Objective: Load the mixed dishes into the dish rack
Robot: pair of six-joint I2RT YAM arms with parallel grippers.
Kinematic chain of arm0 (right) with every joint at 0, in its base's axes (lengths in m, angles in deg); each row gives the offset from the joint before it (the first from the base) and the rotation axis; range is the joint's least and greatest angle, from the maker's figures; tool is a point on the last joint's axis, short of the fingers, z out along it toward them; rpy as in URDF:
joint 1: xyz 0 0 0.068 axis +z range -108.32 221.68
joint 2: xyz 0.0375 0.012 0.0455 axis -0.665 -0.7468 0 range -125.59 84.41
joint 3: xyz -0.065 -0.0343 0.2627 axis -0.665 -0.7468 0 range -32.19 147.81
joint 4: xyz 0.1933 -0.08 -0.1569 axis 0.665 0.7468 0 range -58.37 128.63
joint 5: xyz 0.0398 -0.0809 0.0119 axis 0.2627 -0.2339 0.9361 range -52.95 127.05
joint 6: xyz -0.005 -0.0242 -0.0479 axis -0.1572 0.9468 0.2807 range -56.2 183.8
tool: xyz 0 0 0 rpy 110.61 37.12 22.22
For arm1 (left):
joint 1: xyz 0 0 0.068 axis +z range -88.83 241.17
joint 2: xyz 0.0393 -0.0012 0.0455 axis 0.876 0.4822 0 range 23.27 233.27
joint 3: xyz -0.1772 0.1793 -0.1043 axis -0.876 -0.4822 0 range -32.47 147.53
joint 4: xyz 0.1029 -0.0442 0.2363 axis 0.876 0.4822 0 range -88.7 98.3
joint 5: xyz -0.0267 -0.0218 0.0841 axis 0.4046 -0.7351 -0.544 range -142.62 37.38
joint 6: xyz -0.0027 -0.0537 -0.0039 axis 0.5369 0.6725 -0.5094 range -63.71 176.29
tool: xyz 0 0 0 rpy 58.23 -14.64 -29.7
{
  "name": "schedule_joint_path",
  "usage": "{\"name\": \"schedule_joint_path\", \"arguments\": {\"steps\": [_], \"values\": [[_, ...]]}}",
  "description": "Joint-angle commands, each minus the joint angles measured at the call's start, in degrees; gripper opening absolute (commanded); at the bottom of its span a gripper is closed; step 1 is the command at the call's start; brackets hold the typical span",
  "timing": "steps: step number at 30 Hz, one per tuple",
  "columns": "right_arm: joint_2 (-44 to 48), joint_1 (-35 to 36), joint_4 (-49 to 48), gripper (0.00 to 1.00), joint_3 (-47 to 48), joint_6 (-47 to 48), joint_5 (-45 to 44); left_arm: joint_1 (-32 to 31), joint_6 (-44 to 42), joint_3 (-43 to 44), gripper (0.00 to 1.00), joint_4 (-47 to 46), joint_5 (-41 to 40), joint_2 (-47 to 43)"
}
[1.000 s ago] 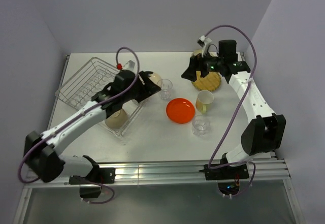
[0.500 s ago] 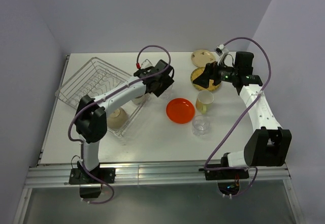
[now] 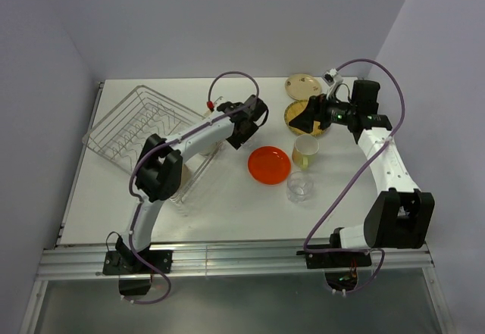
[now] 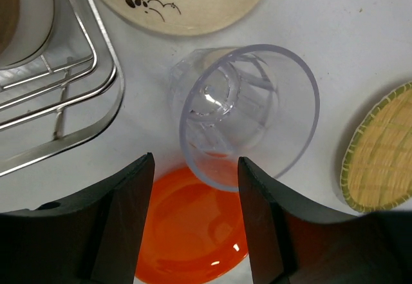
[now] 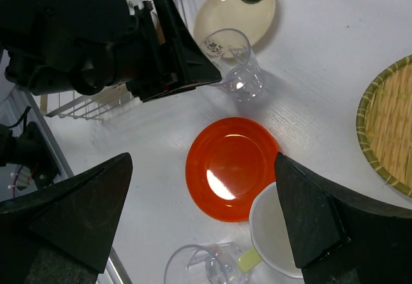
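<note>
Left gripper [image 4: 196,161]: we find it about half open and holding nothing, its fingertips flanking the near side of a clear glass [image 4: 248,113]. We cannot make out any touch.
Clear glass: upright on the table [image 3: 227,205], just beside the orange plate [image 4: 193,232], with the cream patterned plate [image 4: 187,0] beyond it.
In the way: the dish rack [image 3: 129,122] has a wire corner close on one side of the glass, with a white bowl [image 4: 35,13] inside it (only part shows in the left wrist view). The tan woven plate [image 4: 380,155] lies apart on the other side.
Right gripper [image 5: 204,156]: wide open and empty, hanging near the tan woven plate and looking down on the orange plate.
Around it: a pale yellow mug [image 3: 306,151] just beside the orange plate, a second clear glass [image 3: 300,186] near both, and a second cream plate [image 3: 303,85] towards the far edge.
</note>
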Motion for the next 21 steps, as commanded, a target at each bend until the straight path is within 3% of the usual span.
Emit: {"name": "schedule_joint_path", "arguments": {"steps": [1,6,7,15,21], "values": [[1.46,-0.43,-3.03,0.99,-0.84,-0.91,1.31,0.04,0.8,4.73,0.6,1.75,-3.06,2.67],[1.99,-0.52,-3.12,0.99,-1.63,-0.74,1.22,0.13,-1.04,4.74,0.44,-0.61,-2.1,4.27],[1.99,-0.52,-3.12,0.99,-1.64,-0.74,1.22,0.21,-1.13,4.74,0.37,-0.96,-2.01,4.44],[2.17,-0.78,-2.77,0.99,-1.46,-0.3,1.75,0.48,-4.38,2.9,0.01,-6.31,0.71,3.05],[2.17,-0.87,-1.02,0.99,-0.23,1.46,1.4,1.18,-9.91,0.96,0.0,-12.91,3.17,-3.18]]}}
